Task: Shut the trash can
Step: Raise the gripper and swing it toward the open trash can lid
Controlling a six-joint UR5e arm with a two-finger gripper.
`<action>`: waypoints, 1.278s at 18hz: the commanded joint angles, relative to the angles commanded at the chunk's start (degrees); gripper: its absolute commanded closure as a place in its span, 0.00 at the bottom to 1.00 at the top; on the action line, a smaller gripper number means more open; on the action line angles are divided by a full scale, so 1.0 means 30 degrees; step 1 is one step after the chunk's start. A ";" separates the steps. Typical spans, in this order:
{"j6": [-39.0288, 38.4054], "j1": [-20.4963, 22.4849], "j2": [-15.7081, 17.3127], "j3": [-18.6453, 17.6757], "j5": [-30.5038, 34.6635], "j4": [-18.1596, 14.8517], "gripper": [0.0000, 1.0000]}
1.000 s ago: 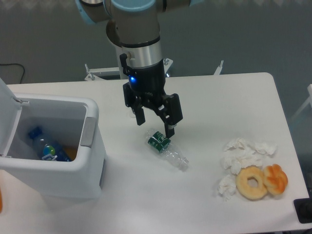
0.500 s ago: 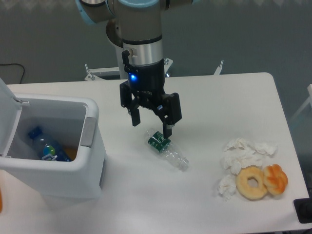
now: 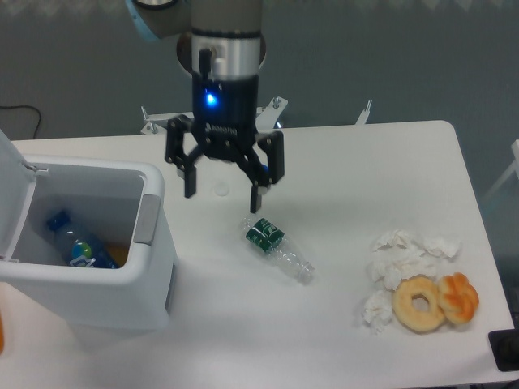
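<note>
The trash can point(image 3: 105, 288) is a white boxy bin at the left of the table, standing open. Its lid point(image 3: 12, 190) is swung up at the far left edge, and a grey latch tab point(image 3: 146, 219) sits on its right rim. Inside lie a blue-labelled bottle point(image 3: 75, 245) and something orange. My gripper point(image 3: 223, 193) hangs open above the table, just right of the bin's rim, with nothing between its fingers.
A crushed clear bottle with a green label point(image 3: 276, 248) lies on the table below the gripper. Crumpled white tissues point(image 3: 405, 258), a doughnut point(image 3: 418, 303) and a pastry point(image 3: 459, 297) sit at the right front. A dark object point(image 3: 506, 350) is at the right corner.
The gripper has risen, shifted left toward the bin and turned about its axis, its fingers now spread side by side. The clear bottle stays where it lay.
</note>
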 joint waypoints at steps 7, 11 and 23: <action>-0.4727 -0.0847 0.0968 0.0234 -0.0206 0.0029 0.00; -0.6778 -0.1669 0.1056 0.0380 -0.0614 0.0029 0.00; -0.7661 -0.3719 0.1057 0.0264 -0.6768 0.0000 0.00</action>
